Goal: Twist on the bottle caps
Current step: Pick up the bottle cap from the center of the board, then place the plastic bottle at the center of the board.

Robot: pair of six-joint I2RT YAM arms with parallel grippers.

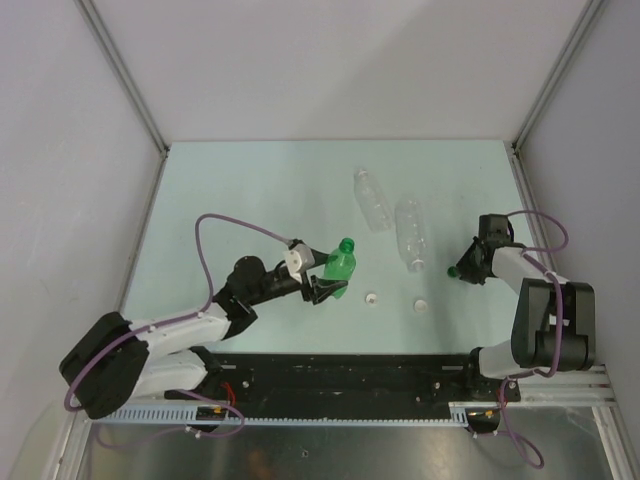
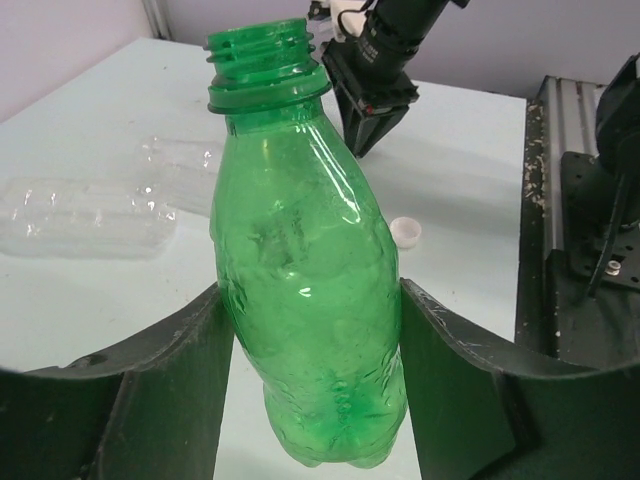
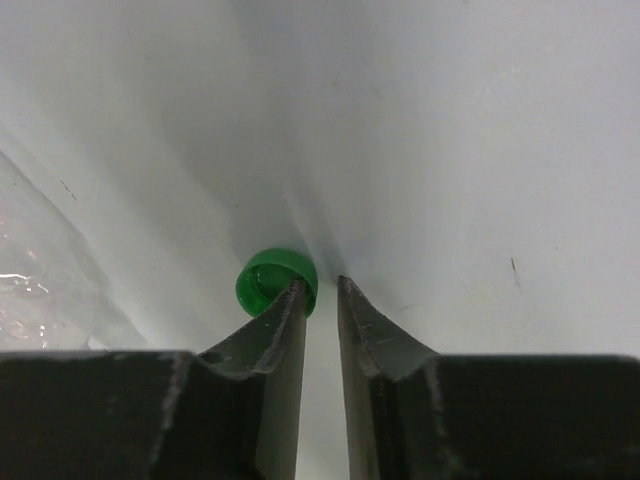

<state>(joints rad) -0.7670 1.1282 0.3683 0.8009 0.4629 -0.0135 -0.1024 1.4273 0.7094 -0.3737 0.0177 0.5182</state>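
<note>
My left gripper (image 1: 326, 290) is shut on the lower body of the translucent green bottle (image 2: 305, 280), holding it upright with its threaded neck bare. At the right, the dark green cap (image 3: 262, 282) lies open side up on the table. My right gripper (image 3: 320, 285) is down at it with the jaws a narrow gap apart. Its left fingertip rests on the cap's rim, and the cap's right wall sits between the fingers. Two white caps (image 1: 371, 297) (image 1: 421, 304) lie on the table between the arms. Two clear ribbed bottles (image 1: 372, 198) (image 1: 411, 233) lie on their sides behind them.
The pale green table (image 1: 250, 180) is walled by grey panels at the back and both sides. A black rail (image 1: 350, 375) runs along the near edge by the arm bases. One clear bottle (image 3: 30, 270) lies just left of my right gripper.
</note>
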